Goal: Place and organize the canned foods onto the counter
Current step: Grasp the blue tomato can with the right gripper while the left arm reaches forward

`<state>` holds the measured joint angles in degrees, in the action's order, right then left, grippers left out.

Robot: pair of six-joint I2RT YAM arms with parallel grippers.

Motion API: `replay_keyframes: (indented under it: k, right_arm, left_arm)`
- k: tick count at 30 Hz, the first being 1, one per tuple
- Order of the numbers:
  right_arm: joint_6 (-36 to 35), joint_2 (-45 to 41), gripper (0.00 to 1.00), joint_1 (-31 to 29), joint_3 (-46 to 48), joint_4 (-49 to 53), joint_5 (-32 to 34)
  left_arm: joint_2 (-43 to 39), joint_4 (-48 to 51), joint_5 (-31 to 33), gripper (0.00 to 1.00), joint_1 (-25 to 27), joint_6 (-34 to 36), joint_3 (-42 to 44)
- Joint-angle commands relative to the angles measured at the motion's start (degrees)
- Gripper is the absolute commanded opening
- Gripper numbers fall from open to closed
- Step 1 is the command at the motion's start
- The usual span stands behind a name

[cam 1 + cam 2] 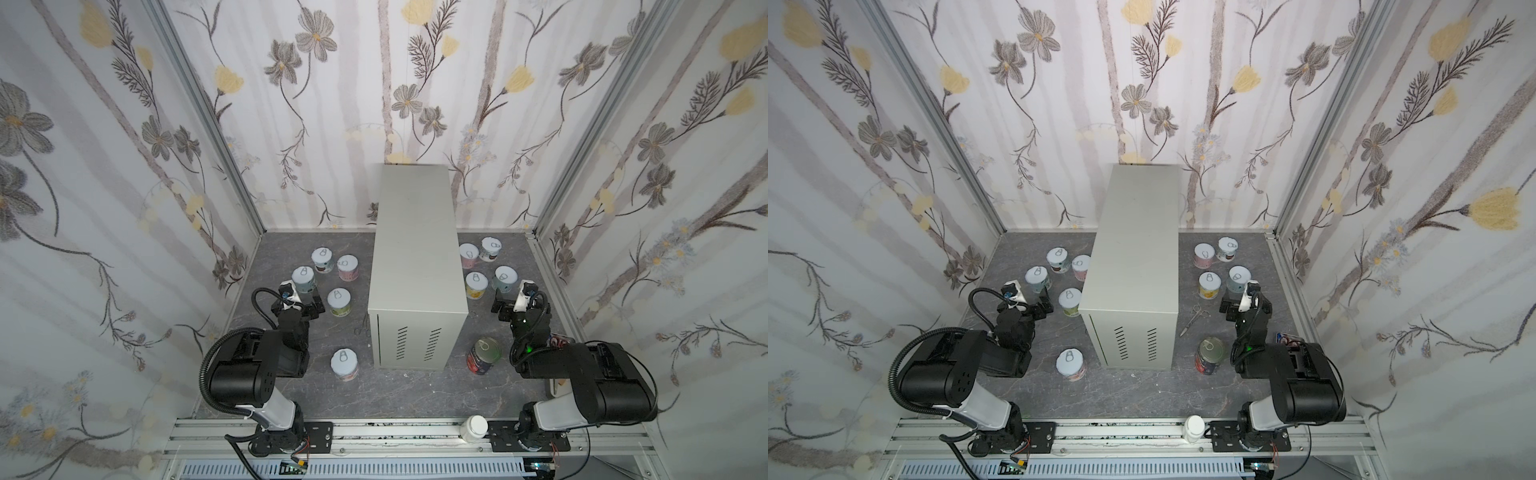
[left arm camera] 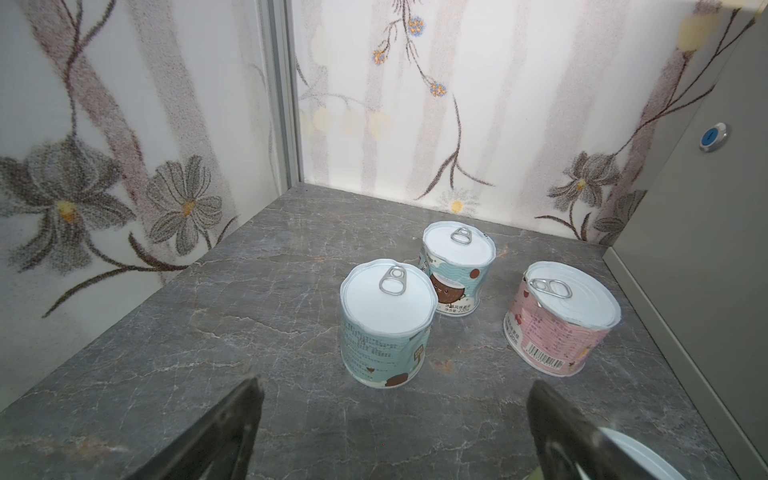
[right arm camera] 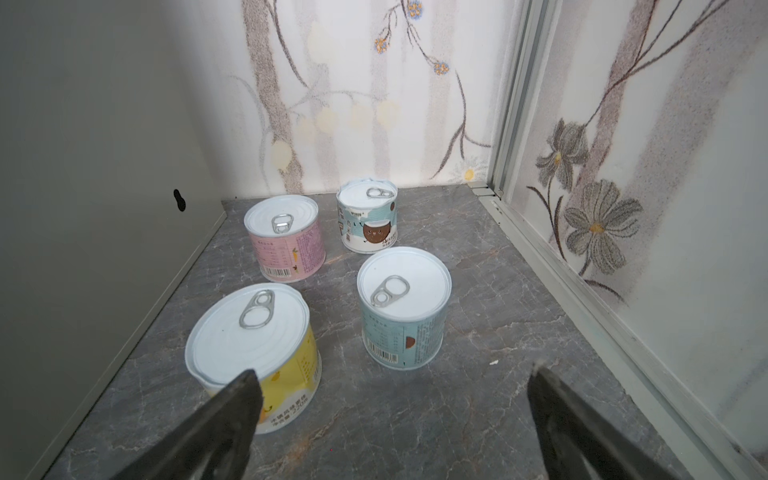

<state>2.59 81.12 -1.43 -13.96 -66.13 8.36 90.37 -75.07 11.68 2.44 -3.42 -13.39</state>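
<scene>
The counter (image 1: 415,266) is a tall light-grey box in the middle of the floor, and nothing stands on its flat top. Left of it are several short cans. My left gripper (image 2: 397,384) hangs open just short of a blue can (image 2: 386,324), with a pink can (image 2: 561,320) beside the counter. Several more cans and a taller tomato can (image 1: 484,355) stand to the counter's right. My right gripper (image 3: 395,378) is open and holds nothing. A blue can (image 3: 405,307) stands ahead of it, and a yellow can (image 3: 249,340) is next to one finger.
Small scissors (image 1: 1194,318) lie on the dark marbled floor right of the counter. A white plastic bottle (image 1: 473,428) stands on the front rail. Flowered walls close in the left, back and right sides. One short can (image 1: 344,364) stands alone at the front left.
</scene>
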Motion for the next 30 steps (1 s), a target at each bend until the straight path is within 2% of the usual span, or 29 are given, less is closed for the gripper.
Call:
replay_keyframes:
  k: [1,3,4,6,8,12,16,22,26,30]
  right_arm:
    - [2.3,-6.7,0.98,-0.1,-5.1,13.8,4.0]
    - [4.3,-11.1,0.99,0.0,-10.5,26.4,3.7]
    - [6.3,-12.8,1.0,0.0,-13.2,31.8,3.5]
    - [10.7,-14.6,1.0,0.0,-18.5,41.7,2.3]
    - [11.3,-15.3,1.0,-0.4,-23.4,49.1,-2.2]
    - [15.2,-16.7,1.0,-1.0,-32.2,61.2,-5.6]
    - [18.1,-18.6,0.99,-1.6,-37.6,71.2,-7.8]
    - [23.0,-21.8,0.96,-4.4,-40.9,86.3,-12.9]
    - [26.6,-25.3,0.98,-7.9,-40.6,95.6,-13.1]
    - [30.9,-29.3,1.0,-10.7,-38.7,101.9,-13.1]
  left_arm:
    - [-4.0,4.0,6.5,1.0,1.2,-0.9,-1.7]
    - [-8.9,13.6,12.1,1.0,2.9,-1.0,-4.6]
    - [-11.9,20.2,12.5,1.0,3.4,-1.8,-7.0]
    - [-17.1,30.0,12.4,1.0,4.0,-4.4,-10.5]
    - [-21.9,37.7,12.0,1.0,4.0,-6.6,-13.6]
    - [-27.9,51.0,8.7,1.0,4.1,-6.9,-22.0]
    - [-29.2,65.5,4.6,1.0,4.1,-8.0,-32.1]
    - [-28.8,81.7,-2.0,1.0,4.1,-7.8,-42.9]
    - [-28.2,89.1,-6.7,1.0,4.5,-7.8,-46.6]
    - [-29.1,93.1,-9.4,1.0,5.8,-7.5,-46.0]
